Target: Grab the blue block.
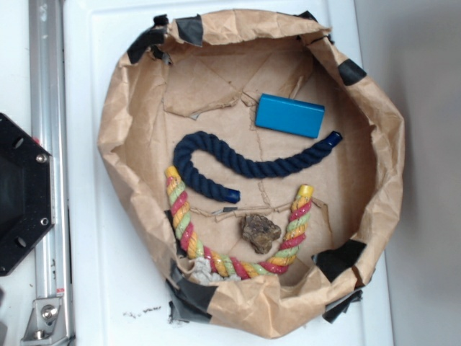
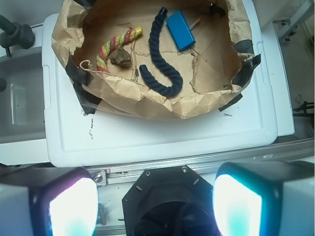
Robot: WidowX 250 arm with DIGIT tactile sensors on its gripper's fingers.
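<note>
The blue block [image 1: 289, 115] is a flat cyan-blue rectangle lying on the floor of the brown paper bowl [image 1: 122, 122], toward its upper right. In the wrist view the blue block [image 2: 180, 30] shows far off, near the top. My gripper [image 2: 156, 206] hangs well back from the bowl, above the black arm base [image 2: 172, 204], and does not show in the exterior view. It is open: two glowing pads [image 2: 74, 206] stand wide apart with nothing between them.
A dark navy rope [image 1: 241, 164] curves just below the block. A multicoloured rope [image 1: 216, 252] and a brown lump [image 1: 259, 232] lie lower in the bowl. The bowl sits on a white bin lid [image 2: 162, 137]. A metal rail [image 1: 47, 144] runs beside the black base [image 1: 21, 194].
</note>
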